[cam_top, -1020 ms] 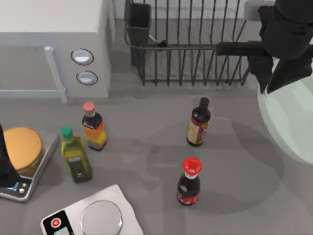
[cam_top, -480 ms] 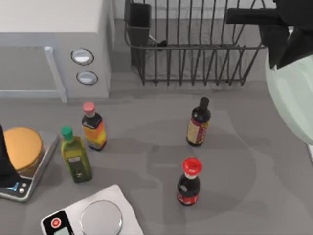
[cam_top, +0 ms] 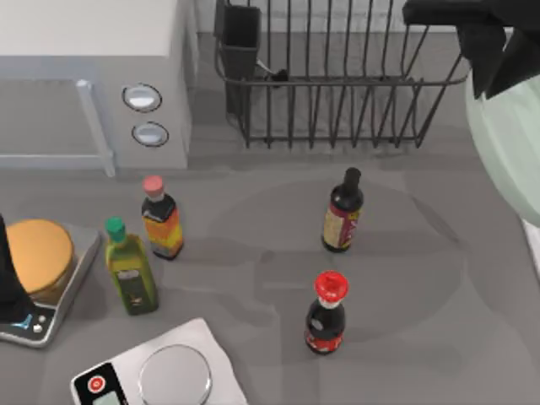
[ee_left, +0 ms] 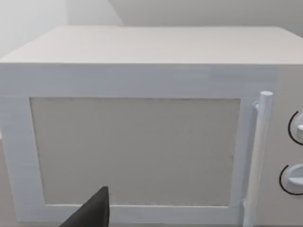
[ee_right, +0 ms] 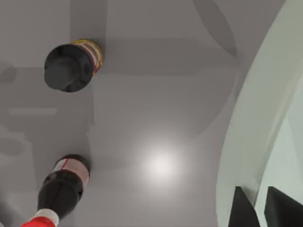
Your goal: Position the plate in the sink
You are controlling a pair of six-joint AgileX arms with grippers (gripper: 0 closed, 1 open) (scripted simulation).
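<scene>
The right gripper (cam_top: 488, 80) is hanging over the counter's (cam_top: 253, 245) right edge, by the dish rack (cam_top: 337, 84), its fingers (ee_right: 246, 208) pinching the rim of the mint-green plate (cam_top: 510, 152), which is hanging clear of the counter. The plate looks rigid, smooth, likely slippery and breakable; the rim is the sensible hold. The left arm is parked facing the microwave (ee_left: 142, 132).

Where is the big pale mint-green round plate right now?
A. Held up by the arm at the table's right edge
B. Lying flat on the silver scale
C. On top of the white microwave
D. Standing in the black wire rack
A: the large pale mint-green round plate hangs at the table's right edge, its rim pinched in the right gripper jaws.
</scene>
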